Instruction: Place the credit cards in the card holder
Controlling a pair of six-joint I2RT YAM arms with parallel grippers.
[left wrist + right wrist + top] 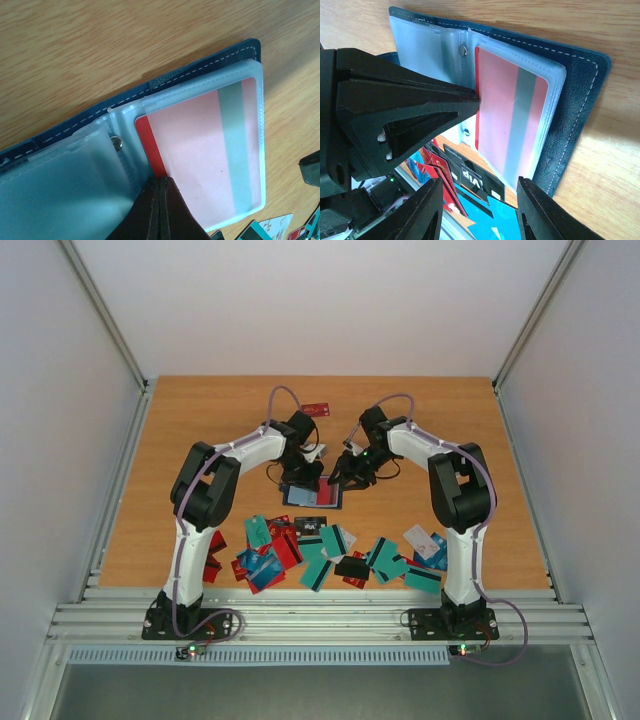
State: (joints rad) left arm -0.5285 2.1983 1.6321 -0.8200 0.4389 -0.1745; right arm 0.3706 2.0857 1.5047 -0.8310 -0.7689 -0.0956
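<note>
Our dark navy folding card holder point(312, 496) lies open midway between the desk's point(200, 440) side edges; left jaws, pressed together, touch the red striped plastic card's point(148, 142) bare long edge, pocket point(252, 75) straight ahead; right jaws apart, nearby

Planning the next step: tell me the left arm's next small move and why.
Probably nudge the left gripper a little deeper toward the clear sleeve, seating the red card fully. Its shut fingertips meet the card's exposed edge, and a bare red strip lies outside the sleeve of the card holder.
</note>
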